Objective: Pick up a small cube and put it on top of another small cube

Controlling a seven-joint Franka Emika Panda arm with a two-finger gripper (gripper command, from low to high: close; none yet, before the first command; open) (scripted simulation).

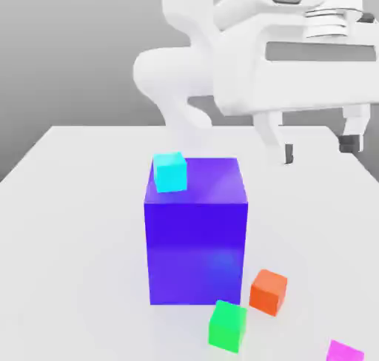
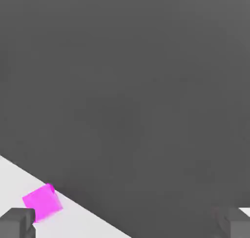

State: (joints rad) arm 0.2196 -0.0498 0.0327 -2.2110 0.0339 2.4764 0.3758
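The gripper (image 1: pixel 320 146) hangs above the far right part of the white table (image 1: pixel 74 160), its two fingers spread wide and nothing between them. On the table stands a big blue block (image 1: pixel 196 234) with a cyan cube (image 1: pixel 169 171) sitting on its top near the left corner, as the exterior view has it. Nearer the front lie an orange cube (image 1: pixel 268 291), a green cube (image 1: pixel 226 325) just beside it, and a magenta cube (image 1: pixel 345 351) off at the exterior view's right edge — the hand view catches that magenta one (image 2: pixel 42 201) near one fingertip, close to the table's edge. To my eye the arm is at the start: no cube has been grasped yet. If it goes for the magenta cube, it would do well to centre the open fingers over it, turn the wrist so the pads meet two flat faces squarely, and come straight down — the cube sits turned at an angle and near the edge, so a skewed close could nudge it off. There is no writing, label or brand mark that I can make out on anything.
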